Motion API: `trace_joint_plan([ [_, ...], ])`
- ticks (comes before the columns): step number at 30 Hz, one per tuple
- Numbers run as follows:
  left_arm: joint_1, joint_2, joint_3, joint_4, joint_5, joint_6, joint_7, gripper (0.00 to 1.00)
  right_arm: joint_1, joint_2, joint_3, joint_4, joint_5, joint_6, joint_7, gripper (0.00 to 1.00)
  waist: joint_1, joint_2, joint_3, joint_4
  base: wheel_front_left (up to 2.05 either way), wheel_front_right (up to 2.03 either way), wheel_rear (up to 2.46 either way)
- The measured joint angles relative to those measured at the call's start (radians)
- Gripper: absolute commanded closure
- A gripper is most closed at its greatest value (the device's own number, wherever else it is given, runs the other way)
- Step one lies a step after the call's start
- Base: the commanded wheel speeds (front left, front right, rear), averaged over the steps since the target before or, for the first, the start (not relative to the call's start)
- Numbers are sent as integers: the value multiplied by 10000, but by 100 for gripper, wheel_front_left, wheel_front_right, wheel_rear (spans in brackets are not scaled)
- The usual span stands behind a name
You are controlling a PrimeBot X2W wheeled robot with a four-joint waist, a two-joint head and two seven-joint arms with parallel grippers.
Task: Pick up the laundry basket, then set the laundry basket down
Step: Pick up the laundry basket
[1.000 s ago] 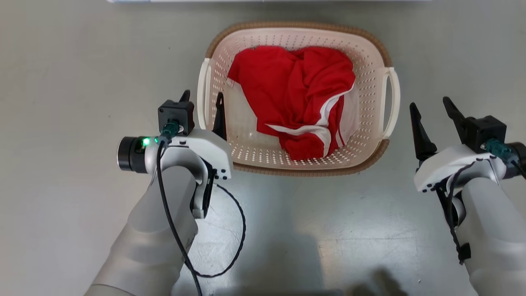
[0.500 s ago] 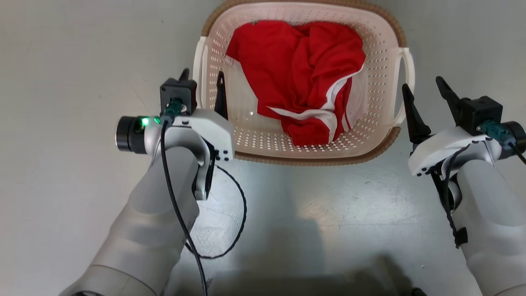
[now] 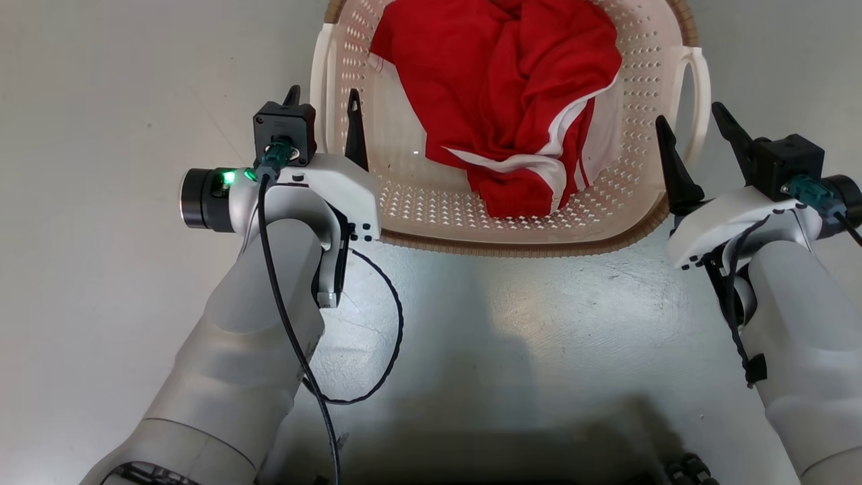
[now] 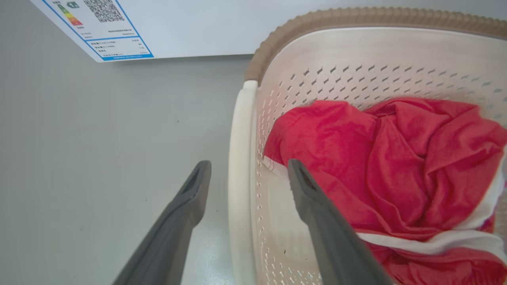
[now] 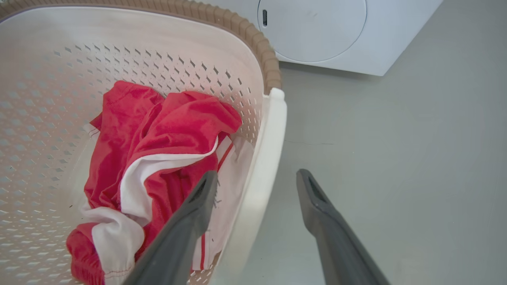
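Right end effector (image 3: 689, 113), open like left end effector (image 3: 322, 90), reached cropped laundry basket (image 3: 438, 209).

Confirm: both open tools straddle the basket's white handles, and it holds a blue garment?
The garment in the laundry basket is red, not blue, per the head view. Left tool and right tool do straddle the handles, open.

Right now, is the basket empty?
No, a red garment with white stripes lies inside the basket.
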Motion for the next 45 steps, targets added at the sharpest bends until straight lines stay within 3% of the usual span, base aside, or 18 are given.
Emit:
trace_joint_plan([
  [25,-442,0,-470,393,-364,102,0,0,-476,58,282,391,199,0,0,0,0,0,410,-103,0,0,0],
  [26,-442,0,-481,412,-364,102,0,2,-476,61,286,395,199,0,0,0,0,0,410,-113,0,0,0],
  [27,-442,0,-491,431,-364,102,0,15,-476,73,290,403,199,0,0,0,0,0,410,-125,0,0,0],
  [28,-442,0,-500,453,-366,102,0,54,-476,86,297,410,199,0,0,21,0,0,410,-137,0,0,0],
  [29,-442,0,-508,476,-368,102,-2,54,-476,102,303,412,199,0,0,21,0,0,412,-147,0,0,0],
  [30,-442,0,-523,506,-399,98,0,100,-478,119,351,447,221,0,-2,99,0,0,411,-156,0,0,0],
  [45,-433,27,-991,790,-855,117,-8,100,-647,199,614,1053,717,-19,-42,100,0,0,194,-172,0,0,0],
])
